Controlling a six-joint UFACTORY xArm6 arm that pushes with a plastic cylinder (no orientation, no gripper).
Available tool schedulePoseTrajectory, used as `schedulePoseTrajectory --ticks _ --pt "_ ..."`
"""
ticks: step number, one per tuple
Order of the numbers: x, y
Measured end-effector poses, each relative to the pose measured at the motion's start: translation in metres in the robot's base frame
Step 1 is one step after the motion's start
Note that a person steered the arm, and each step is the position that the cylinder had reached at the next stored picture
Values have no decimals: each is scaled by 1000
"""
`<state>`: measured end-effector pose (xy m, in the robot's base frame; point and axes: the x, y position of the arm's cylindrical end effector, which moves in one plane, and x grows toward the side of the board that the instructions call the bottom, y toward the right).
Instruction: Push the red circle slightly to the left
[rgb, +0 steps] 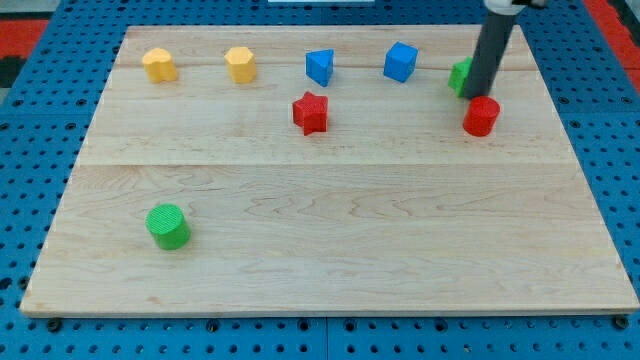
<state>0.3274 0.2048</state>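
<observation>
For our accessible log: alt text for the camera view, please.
My tip sits just above the red circle, beside a partly hidden green block at the wooden board's upper right; other coloured blocks lie scattered across it.

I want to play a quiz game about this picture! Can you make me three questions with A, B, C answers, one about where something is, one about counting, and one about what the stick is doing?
1. Where is the green cylinder?
A. near the view's bottom left
B. at the view's top right
C. in the middle of the board

2. How many blue blocks are there?
A. one
B. two
C. four

3. What is my tip doing?
A. resting on the red star
B. standing just above and left of the red cylinder
C. sitting beside the yellow blocks

Answers:
1. A, it sits alone low on the left of the wooden board.
2. B, two blue blocks stand in the top row.
3. B, the rod's end comes down close to the red cylinder's upper left edge, partly hiding a green block.
</observation>
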Motion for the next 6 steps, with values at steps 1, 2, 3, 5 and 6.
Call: schedulePoseTrajectory --ticks 1,2,3,5,6 --pt "-23 0" --pt "-16 15" --pt "4 90" --pt "42 40" --pt "41 17"
